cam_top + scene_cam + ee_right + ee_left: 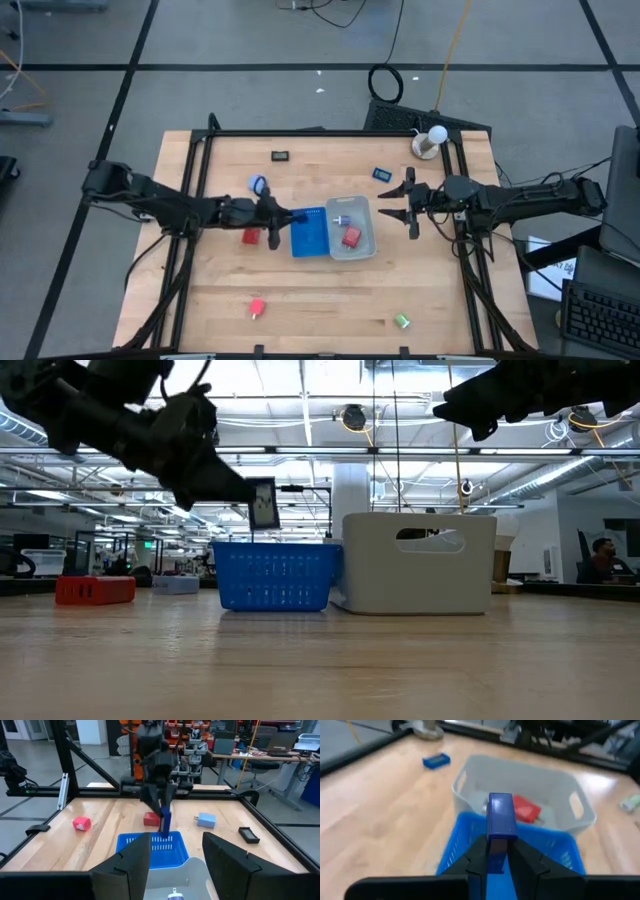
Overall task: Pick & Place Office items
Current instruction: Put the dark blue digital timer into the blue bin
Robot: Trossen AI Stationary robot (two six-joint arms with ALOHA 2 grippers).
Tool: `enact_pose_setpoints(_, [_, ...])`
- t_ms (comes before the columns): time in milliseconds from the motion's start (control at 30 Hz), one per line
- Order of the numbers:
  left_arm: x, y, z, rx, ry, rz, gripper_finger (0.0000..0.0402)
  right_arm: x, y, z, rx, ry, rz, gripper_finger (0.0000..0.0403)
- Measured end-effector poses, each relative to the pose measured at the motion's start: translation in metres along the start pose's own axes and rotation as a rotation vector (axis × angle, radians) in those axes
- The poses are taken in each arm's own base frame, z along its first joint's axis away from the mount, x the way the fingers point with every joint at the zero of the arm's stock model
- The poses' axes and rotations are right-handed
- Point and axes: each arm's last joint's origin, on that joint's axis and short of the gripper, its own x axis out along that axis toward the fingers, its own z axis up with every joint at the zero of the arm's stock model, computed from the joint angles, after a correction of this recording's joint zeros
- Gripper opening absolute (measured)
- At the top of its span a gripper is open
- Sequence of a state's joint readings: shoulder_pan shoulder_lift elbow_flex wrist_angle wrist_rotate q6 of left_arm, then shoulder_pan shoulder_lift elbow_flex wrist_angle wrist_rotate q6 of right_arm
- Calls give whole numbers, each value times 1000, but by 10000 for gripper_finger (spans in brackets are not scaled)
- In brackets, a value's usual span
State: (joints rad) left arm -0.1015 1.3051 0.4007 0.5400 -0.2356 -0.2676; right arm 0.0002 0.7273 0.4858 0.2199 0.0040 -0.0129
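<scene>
A dark blue rectangle (500, 822) is clamped upright in the left gripper (496, 862) over the blue tray (307, 233), table centre, presumably for dropping in. Right gripper (395, 202) waits at 3 o'clock, fingers apart (nothing held).

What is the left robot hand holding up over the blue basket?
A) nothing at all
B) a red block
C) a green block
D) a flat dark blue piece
D: the left hand pinches a flat dark blue piece standing upright just above the blue basket; the red block lies in the pale bin beyond it.
</scene>
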Motion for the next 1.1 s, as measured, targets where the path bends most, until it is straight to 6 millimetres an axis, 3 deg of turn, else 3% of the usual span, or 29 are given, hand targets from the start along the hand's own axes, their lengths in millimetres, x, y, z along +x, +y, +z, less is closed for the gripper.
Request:
enact_pose_setpoints(400, [11, -1, -15, 116, 84, -62, 60, 0, 0, 0, -5, 0, 1, 171])
enact_pose_setpoints(1100, [28, 1, -37, 133, 143, -52, 60, 0, 0, 0, 0, 0, 1, 169])
